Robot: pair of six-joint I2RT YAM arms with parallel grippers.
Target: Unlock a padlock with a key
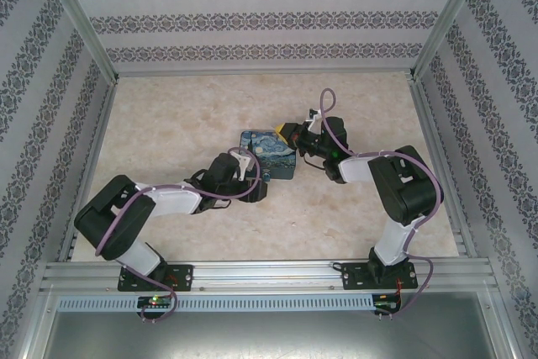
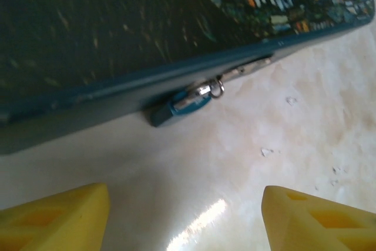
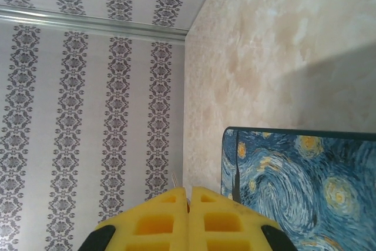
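— Where is the padlock (image 2: pixel 176 107)?
— On the latch of the painted box's (image 2: pixel 117 39) side, facing the left pincer (image 2: pixel 185 218), whose jaws stand wide apart and empty.
— And the right pincer (image 3: pixel 188 195)?
— Pressed shut beside the box lid.

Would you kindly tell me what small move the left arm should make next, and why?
Probably ease the left gripper forward so its open yellow fingers straddle the small blue-teal padlock, which hangs at the front edge of the Starry Night-printed box, ahead of and apart from them, before closing to steady it.
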